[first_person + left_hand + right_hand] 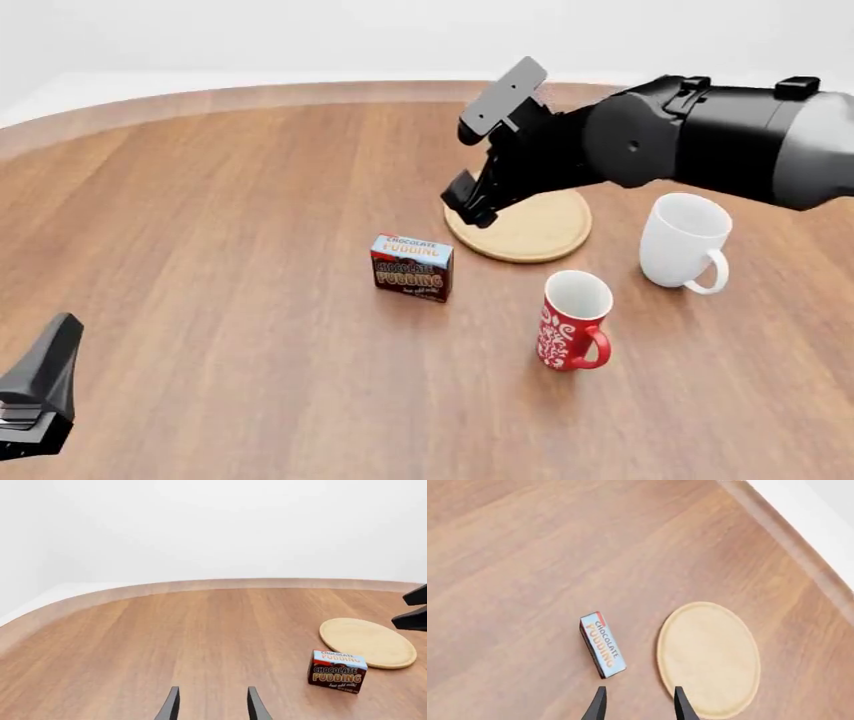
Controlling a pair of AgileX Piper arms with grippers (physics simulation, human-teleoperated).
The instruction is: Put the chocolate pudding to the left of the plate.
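Observation:
The chocolate pudding (411,268) is a small dark-brown carton with a light blue top band, standing upright on the table just left of the plate (541,228), a flat light-wood disc. Both show in the left wrist view, pudding (337,672) and plate (367,642), and in the right wrist view, pudding (602,644) and plate (710,657). My right gripper (467,197) hovers open and empty above the plate's left edge, its fingers apart in its own view (637,705). My left gripper (210,705) is open and empty, low at the near left (44,385).
A white mug (685,240) stands right of the plate. A red patterned mug (574,320) stands in front of the plate, right of the pudding. The round wooden table's far edge (267,95) curves across the back.

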